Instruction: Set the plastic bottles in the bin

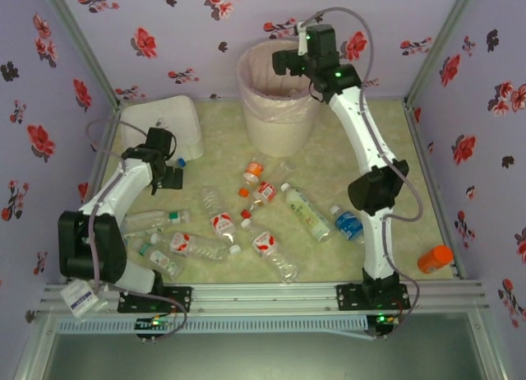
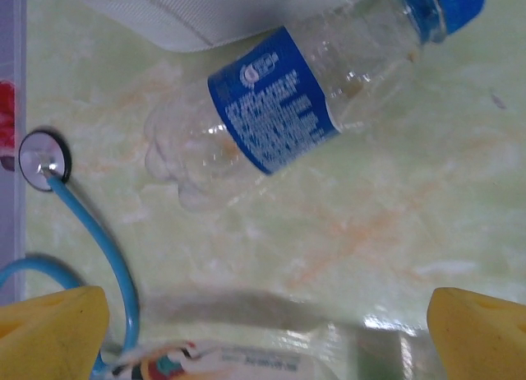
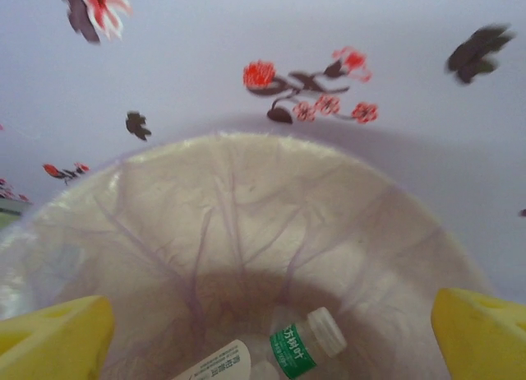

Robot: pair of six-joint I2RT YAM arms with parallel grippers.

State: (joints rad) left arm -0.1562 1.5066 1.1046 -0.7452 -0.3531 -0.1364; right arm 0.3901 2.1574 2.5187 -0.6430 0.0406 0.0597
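Action at the bin [image 1: 279, 125]: the right pincer [image 1: 297, 63] hangs above its mouth, fingers spread wide, nothing held. Down in the liner lies a green-labelled bottle [image 3: 308, 343], white cap up. Plenty of plastic bottles [image 1: 304, 211] lie scattered across the counter [image 1: 222, 158]. The left pincer [image 1: 170, 173] hovers low beside the white lidded box [image 1: 164, 121], open too, a blue-labelled bottle [image 2: 279, 100] lying just ahead.
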